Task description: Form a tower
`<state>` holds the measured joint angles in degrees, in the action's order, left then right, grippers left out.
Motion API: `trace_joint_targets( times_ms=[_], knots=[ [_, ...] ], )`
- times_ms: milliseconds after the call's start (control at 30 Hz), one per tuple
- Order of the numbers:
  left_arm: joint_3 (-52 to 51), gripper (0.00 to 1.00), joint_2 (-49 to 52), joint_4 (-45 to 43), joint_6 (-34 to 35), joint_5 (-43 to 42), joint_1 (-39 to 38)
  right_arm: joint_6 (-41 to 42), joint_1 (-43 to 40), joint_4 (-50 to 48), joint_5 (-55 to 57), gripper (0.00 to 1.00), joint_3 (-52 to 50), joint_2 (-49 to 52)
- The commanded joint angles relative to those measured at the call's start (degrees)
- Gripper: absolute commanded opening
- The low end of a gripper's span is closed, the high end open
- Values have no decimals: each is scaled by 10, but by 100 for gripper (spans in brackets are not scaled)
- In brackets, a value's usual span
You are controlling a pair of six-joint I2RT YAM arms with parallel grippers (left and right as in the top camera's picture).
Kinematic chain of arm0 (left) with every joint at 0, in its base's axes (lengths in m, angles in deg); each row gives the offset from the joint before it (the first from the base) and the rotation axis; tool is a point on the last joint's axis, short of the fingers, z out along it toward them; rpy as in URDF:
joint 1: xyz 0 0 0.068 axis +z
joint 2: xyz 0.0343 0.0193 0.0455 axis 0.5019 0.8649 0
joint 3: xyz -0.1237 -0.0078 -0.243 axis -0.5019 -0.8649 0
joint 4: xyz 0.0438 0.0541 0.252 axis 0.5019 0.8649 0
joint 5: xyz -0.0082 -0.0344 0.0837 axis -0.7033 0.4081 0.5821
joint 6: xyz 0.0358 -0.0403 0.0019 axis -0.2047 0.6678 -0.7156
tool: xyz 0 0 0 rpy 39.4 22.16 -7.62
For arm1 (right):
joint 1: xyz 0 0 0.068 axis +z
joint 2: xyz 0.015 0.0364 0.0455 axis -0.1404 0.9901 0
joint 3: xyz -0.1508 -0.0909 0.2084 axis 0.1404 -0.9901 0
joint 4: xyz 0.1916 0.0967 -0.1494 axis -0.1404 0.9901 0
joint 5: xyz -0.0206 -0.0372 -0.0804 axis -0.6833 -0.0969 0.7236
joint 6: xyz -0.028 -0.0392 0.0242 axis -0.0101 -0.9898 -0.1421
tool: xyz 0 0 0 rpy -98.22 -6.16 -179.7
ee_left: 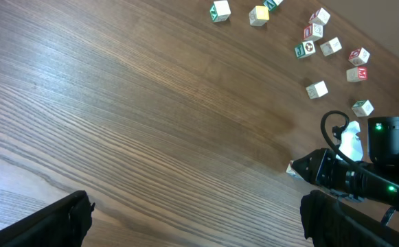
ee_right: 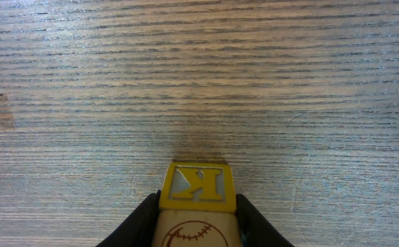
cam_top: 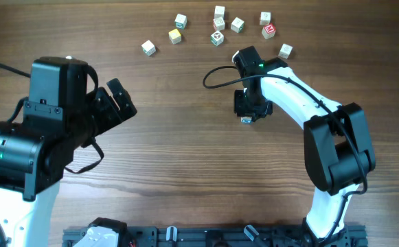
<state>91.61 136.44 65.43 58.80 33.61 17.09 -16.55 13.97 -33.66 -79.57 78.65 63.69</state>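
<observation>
Pinched in the right jaws: yellow K cube [ee_right: 198, 185]. Around it, open tabletop [ee_right: 199, 82] (loose cubes [cam_top: 237, 25] well apart from it); off to its left, left jaws wide, empty.

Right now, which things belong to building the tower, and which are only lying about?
In the job: yellow K cube, between the right fingers.
Lying about: loose letter cubes at the far side, untouched; possibly later tower pieces.
</observation>
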Motion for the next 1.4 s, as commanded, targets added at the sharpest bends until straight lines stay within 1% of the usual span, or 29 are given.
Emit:
trace_joint_targets(
  times_ms=[0,100,233,267,600,767,933,1100,1167,1200,1367],
  knots=[
    [1,100,0,-1,1,8,-3,0,3,-1,1,32,-1,11],
    [1,100,0,-1,1,8,-3,-1,3,-1,1,31,-1,11],
    [1,100,0,-1,1,8,-2,0,3,-1,1,45,-1,11],
    [1,100,0,-1,1,8,-3,0,3,-1,1,46,-1,11],
    [1,100,0,-1,1,8,-3,0,3,17,1,48,-1,11],
    [1,100,0,-1,1,8,-3,4,3,28,-1,55,19,11],
    [1,100,0,-1,1,8,-2,5,3,43,-2,57,31,11],
    [1,100,0,-1,1,8,-2,13,3,55,-1,56,37,10],
    [1,100,0,-1,1,8,-3,14,3,55,-2,51,37,9],
    [1,100,0,-1,1,8,-3,14,3,56,-2,47,37,10],
    [1,100,0,-1,1,8,-2,14,3,59,-1,41,37,10]
  ],
)
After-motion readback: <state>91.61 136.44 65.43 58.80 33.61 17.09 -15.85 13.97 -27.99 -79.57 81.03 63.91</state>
